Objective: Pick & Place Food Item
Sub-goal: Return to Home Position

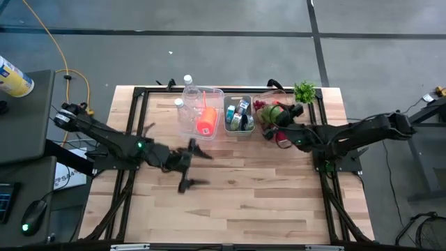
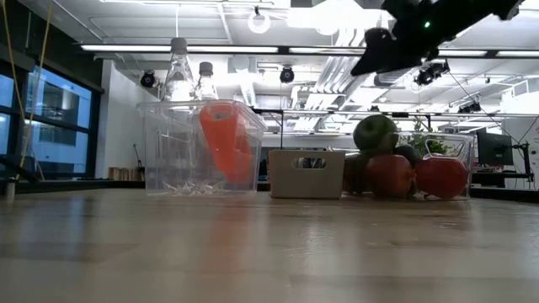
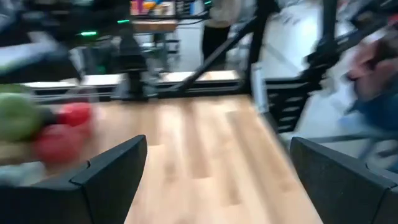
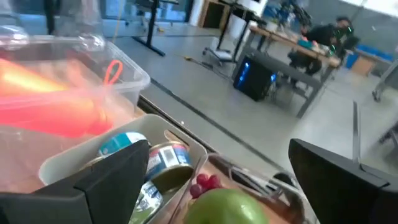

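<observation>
Raising the open, empty right end effector (image 4: 219, 152) straight up past the rim of the right bin (image 2: 459, 145) without knocking the green apple (image 2: 375, 132) lying on top there, then drawing the open, empty left end effector (image 3: 217, 149) back across the bench (image 1: 244, 199)

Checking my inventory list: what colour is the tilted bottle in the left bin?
The bottle is orange; clearest in the low view.

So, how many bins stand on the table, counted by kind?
Transparent bins: 2
Beige bin: 1
Total: 3
</observation>
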